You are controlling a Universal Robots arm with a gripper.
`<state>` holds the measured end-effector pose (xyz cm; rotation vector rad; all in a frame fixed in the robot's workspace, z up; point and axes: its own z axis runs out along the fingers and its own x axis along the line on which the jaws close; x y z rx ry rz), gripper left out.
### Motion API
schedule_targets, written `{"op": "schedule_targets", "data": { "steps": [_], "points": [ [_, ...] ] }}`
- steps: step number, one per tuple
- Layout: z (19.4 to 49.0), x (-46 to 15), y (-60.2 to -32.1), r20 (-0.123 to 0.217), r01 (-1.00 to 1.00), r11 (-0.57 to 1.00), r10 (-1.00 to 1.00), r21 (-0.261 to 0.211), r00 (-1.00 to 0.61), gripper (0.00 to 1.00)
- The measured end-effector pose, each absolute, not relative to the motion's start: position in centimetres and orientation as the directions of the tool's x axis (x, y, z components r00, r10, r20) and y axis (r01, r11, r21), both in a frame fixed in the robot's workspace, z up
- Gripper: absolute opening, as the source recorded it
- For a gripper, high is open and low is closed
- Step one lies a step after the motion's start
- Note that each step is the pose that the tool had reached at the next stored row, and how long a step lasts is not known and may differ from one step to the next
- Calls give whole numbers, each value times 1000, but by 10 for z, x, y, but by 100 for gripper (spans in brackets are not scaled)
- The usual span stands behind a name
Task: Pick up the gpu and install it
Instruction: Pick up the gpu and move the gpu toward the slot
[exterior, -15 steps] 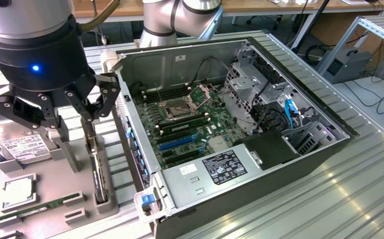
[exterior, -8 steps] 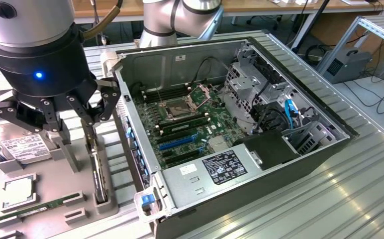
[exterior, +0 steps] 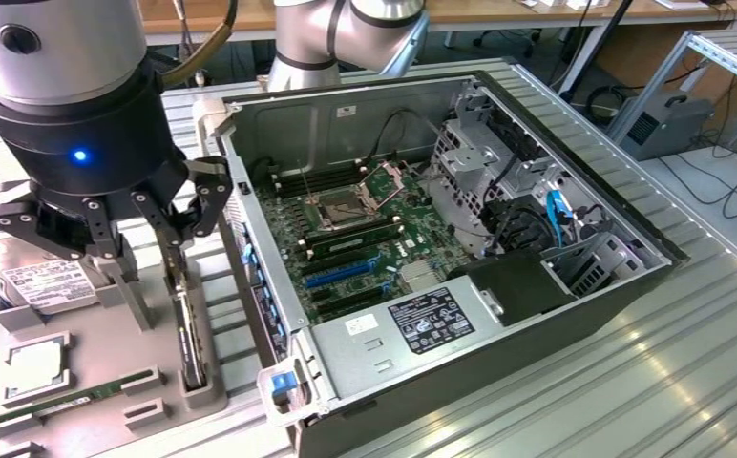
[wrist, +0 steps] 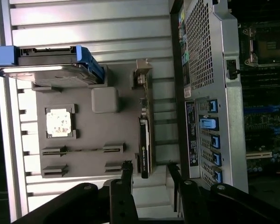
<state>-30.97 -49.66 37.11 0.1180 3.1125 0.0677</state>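
Ribbed metal worktop (exterior: 674, 382) carries everything, with desks and cables behind it. Largest on it is an open computer case (exterior: 598, 320) lying on its side, its motherboard (exterior: 368, 239) facing up and a labelled power supply (exterior: 426, 320) at the near end. A grey holder tray (exterior: 89, 353) sits just beside the case, on the exterior view's left.

The arm's tool (exterior: 133, 234) hangs over that tray with its jaws spread wide and nothing clasped between them. The wrist view shows the two black fingers (wrist: 126, 175) apart, one on each side of the gpu's line, not touching it.

A silver hard drive (exterior: 31, 277) with a white label rests at the tray's far end. The gpu (wrist: 143, 144) stands on edge in a slot along the tray's side nearest the case. From above it shows as a thin black strip, with a narrow silver bracket (wrist: 142, 77) at one end. Directly below the tool, it is not yet lifted.

A square processor (exterior: 35, 367) and a slim green RAM stick (exterior: 56, 405) lie in their own recesses, apart from the gpu
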Motion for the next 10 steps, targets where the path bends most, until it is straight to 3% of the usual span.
{"op": "schedule_targets", "data": {
  "steps": [10],
  "points": [
    [342,-310,-497,-25,75,996,76,37,-997,42]
  ]
}}
